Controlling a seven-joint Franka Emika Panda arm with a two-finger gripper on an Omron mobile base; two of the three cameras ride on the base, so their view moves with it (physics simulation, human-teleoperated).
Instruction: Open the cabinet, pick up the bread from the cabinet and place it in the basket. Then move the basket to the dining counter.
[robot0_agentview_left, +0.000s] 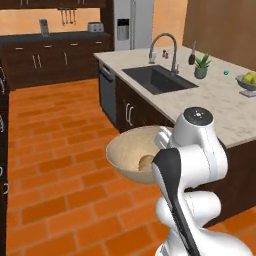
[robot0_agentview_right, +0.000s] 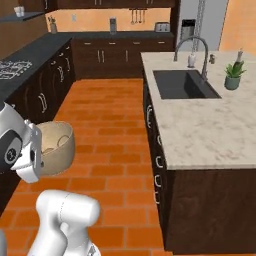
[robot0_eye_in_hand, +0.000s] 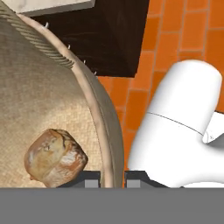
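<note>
With the bread (robot0_eye_in_hand: 55, 157) inside, the gripper (robot0_eye_in_hand: 113, 179) clamps the basket (robot0_agentview_left: 131, 150) rim mid-carry; next, set it on the dining counter (robot0_agentview_left: 220, 102).

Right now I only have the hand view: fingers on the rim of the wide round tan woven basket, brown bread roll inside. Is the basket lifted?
Observer: Yes, the basket hangs in the air above the orange brick floor.
Operator: Where's the island?
Observer: The beige marble dining counter is to the basket's right, across a strip of floor.
Operator: Anything on it?
Observer: A dark inset sink with a curved faucet, towards its far end.
</note>
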